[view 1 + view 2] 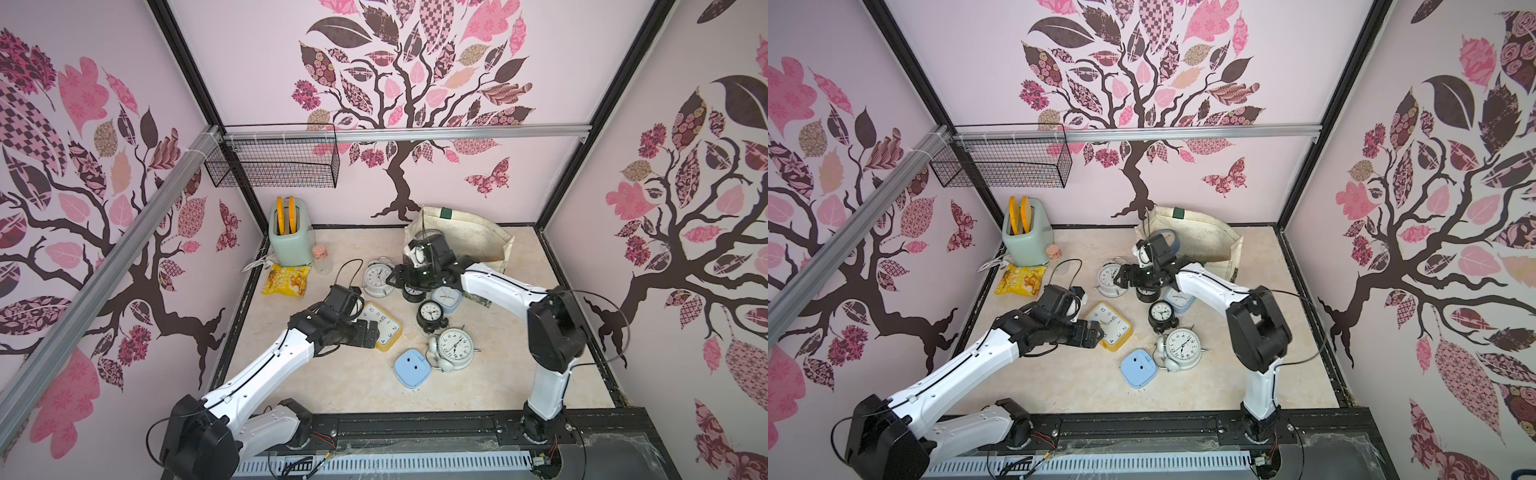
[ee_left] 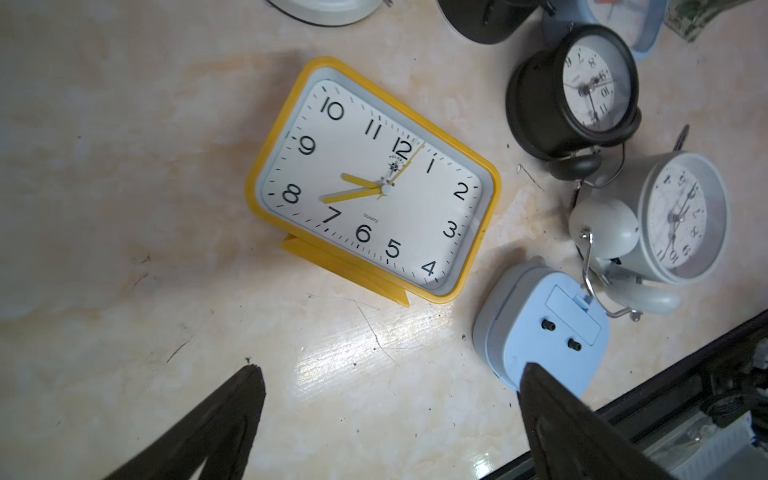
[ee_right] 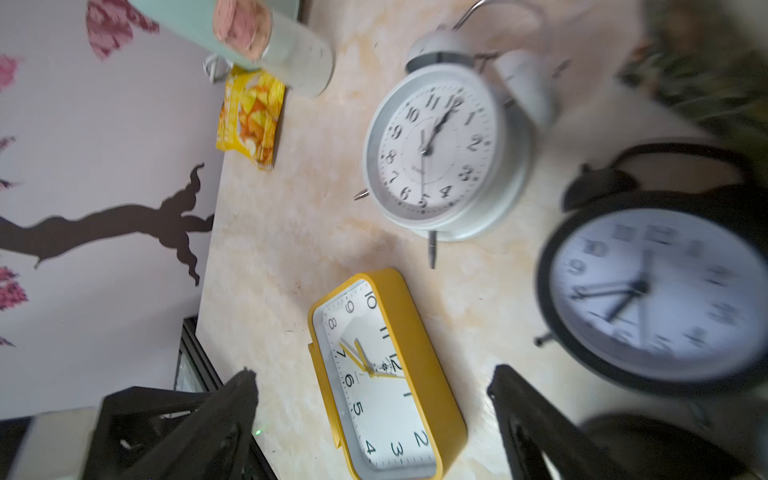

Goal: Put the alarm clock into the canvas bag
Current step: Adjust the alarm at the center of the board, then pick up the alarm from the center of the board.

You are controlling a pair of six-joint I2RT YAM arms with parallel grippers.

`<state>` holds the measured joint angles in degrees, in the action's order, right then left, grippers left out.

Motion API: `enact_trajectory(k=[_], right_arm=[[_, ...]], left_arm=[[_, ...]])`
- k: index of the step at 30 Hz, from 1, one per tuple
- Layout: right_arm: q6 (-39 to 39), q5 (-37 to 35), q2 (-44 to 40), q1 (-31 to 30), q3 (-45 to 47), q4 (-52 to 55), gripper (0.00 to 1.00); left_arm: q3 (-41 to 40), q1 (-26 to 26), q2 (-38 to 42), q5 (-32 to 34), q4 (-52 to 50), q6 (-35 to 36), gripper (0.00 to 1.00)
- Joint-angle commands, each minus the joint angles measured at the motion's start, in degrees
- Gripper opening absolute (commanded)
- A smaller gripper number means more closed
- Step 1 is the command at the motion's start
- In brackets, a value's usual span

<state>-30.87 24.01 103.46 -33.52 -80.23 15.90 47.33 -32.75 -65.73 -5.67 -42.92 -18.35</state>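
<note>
The cream canvas bag (image 1: 473,239) (image 1: 1204,241) lies at the back right, its mouth toward the middle. Several alarm clocks lie in front of it. A yellow rectangular clock (image 1: 388,328) (image 2: 374,183) lies face up. My left gripper (image 1: 370,332) (image 2: 388,368) hovers open at its near side and holds nothing. My right gripper (image 1: 399,278) (image 3: 372,370) is open and empty above the table, between a white twin-bell clock (image 1: 376,278) (image 3: 440,149) and a black clock (image 3: 652,291). A small black clock (image 2: 573,91), a white clock (image 2: 673,216) and a face-down blue clock (image 2: 544,328) lie nearer the front.
A mint toaster (image 1: 289,237) stands at the back left, with a small jar (image 1: 322,257) and a yellow snack packet (image 1: 286,280) in front of it. A wire basket (image 1: 274,162) hangs on the back rail. Black frame rails edge the table.
</note>
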Motion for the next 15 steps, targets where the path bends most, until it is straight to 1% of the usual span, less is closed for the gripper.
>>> enact_trajectory(k=[1,2,4,5,6,7,9,12,14,15], right_arm=[[-0.97,-1.36,-10.76,-1.05,3.82,-1.32,0.97],[-0.94,-1.65,-12.90,-1.03,5.45,-1.48,0.99],[-0.66,-1.60,-16.49,-1.01,8.18,-1.49,1.00],[-0.23,-1.55,-17.94,-1.01,8.95,-0.97,1.00],[0.23,-1.51,-19.05,-0.98,9.32,0.10,1.00],[0.71,-1.43,-19.83,-0.99,9.53,0.95,1.00],[1.16,-1.08,-21.61,-1.01,10.49,1.67,1.00],[1.73,-1.25,-23.29,-0.98,11.21,2.45,1.00],[1.87,-0.94,-23.95,-0.94,11.56,2.65,1.00],[1.88,-0.82,-24.32,-0.95,11.80,2.57,1.00]], left_arm=[[0.00,-0.60,-2.52,1.91,1.21,7.29,0.98],[0.00,-0.63,-3.48,3.92,1.35,7.34,0.98],[-0.31,-0.69,-4.56,2.72,2.96,8.74,0.98],[0.02,-0.86,-5.40,3.15,2.83,8.87,0.98],[0.15,-1.09,-6.49,4.94,2.41,8.37,0.98],[-0.03,-1.18,-7.51,5.31,2.74,8.15,0.98],[-0.22,-1.65,-9.92,3.90,3.49,8.22,0.98],[-0.14,-3.42,-12.63,5.13,3.35,7.04,0.98],[-0.34,-4.94,-12.89,7.03,3.10,5.89,0.98],[-0.61,-5.45,-12.73,6.93,3.12,5.40,0.98]])
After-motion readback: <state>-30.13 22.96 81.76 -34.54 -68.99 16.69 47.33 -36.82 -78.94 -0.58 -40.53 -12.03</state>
